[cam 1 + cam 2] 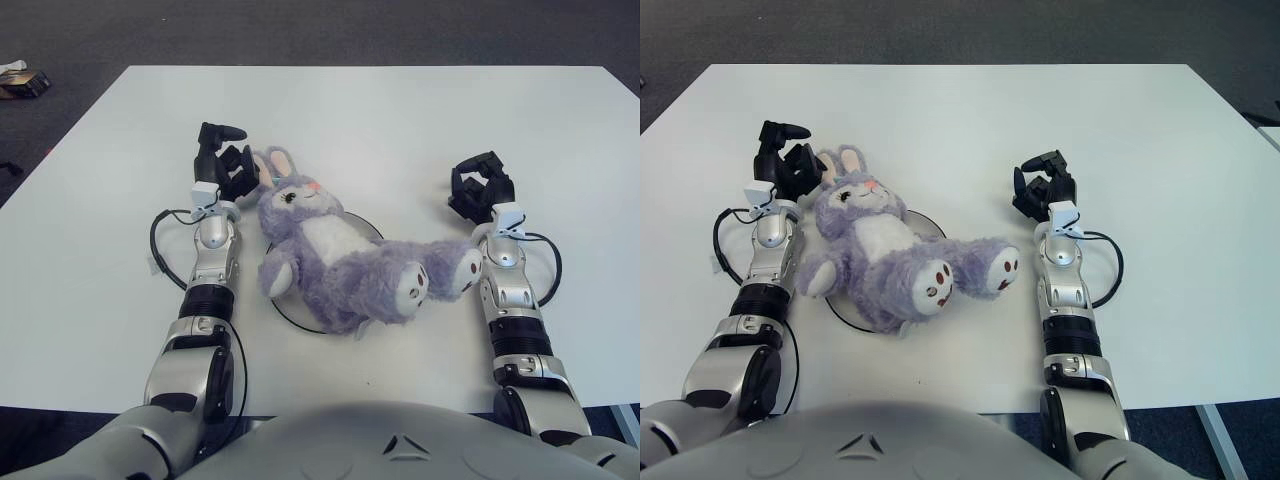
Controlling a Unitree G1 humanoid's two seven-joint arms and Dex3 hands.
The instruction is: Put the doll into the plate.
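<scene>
A purple and white plush bunny doll lies on its back across a white plate with a dark rim, which it mostly hides. Its head points to the far left and its feet stick out past the plate's right side. My left hand is just left of the doll's ears, fingers curled and holding nothing. My right hand is right of the doll's feet and a little beyond them, fingers relaxed, half curled and empty. The doll and both hands also show in the right eye view.
The white table stretches far back and to both sides. Its front edge is near my body. A small box lies on the dark floor beyond the far left corner. Black cables loop beside both wrists.
</scene>
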